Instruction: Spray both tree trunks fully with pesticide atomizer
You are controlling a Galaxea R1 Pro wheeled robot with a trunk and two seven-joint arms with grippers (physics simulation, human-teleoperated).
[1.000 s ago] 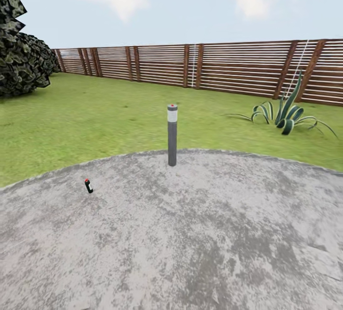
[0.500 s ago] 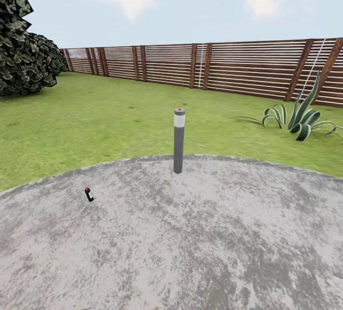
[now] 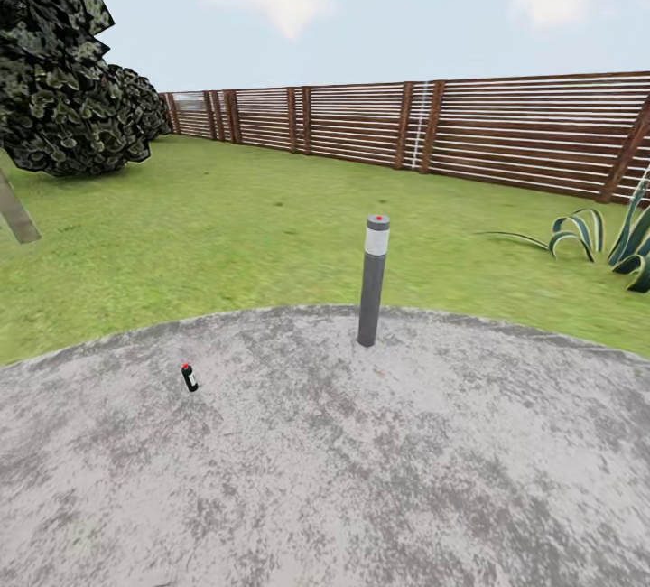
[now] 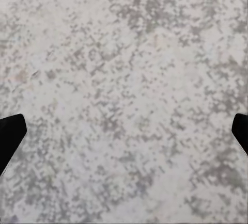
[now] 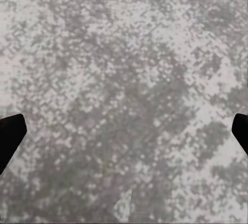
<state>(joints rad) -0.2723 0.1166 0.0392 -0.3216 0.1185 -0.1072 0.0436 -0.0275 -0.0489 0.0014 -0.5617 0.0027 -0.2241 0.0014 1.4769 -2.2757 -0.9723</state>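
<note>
- The atomizer [image 3: 189,377] is a small dark bottle with a red top. It stands on the grey slab [image 3: 379,479], near the left, just inside the slab's edge.
- A grey lamp post [image 3: 372,281] stands at the far edge of the slab, to the right of the atomizer and well apart from it.
- Green grass [image 3: 226,235] lies past the slab, and a brown fence [image 3: 506,131] runs along the far side.
- A dark leafy bush [image 3: 63,90] sits far left. A slanted grey trunk [image 3: 15,208] pokes in at the left edge; I cannot tell if it is one of the trees.
- A spiky green plant [image 3: 623,239] grows at the far right.
- The left claw [image 4: 124,131] points down at bare slab. Its dark fingers [image 4: 10,131] sit at both sides, spread wide, with nothing between them.
- The right claw [image 5: 124,131] is also spread wide over bare slab, holding nothing.
- I think both claws are ready this way because the atomizer is not yet close enough to grab. The robot likely needs to roll nearer first.
</note>
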